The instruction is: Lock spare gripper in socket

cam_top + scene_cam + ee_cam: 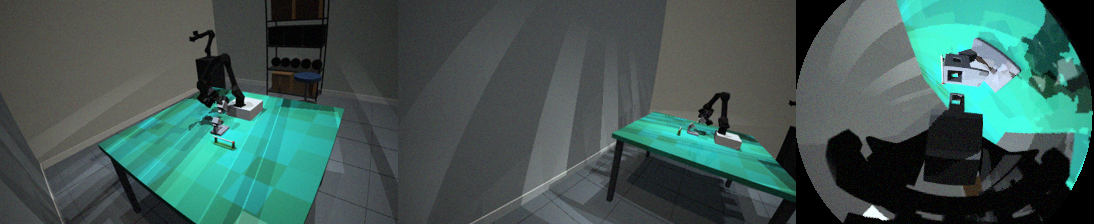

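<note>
My gripper (220, 101) (704, 118) (952, 132) is shut on the spare gripper (222, 106) (702, 120) (953, 135), held in the air above and behind the mount. Its spigot (956, 106), with a cross hole, points toward the mount in the wrist view and is apart from it. The mount (224, 129) (693, 133) (1006, 70) stands on the table with a tilted socket (215, 120) (968, 76); square openings show in it and no pin is seen through them. The lock pin (224, 139), pale with a red end, lies across a green rack (225, 145) (679, 132) in front of the mount.
The arm's base stands on a white block (252, 114) (728, 140) behind the mount. The table (204, 184) (661, 152) has patchy light and shadows. A shelf rack, a blue stool (307, 77) and another dark arm (209, 41) stand beyond the table.
</note>
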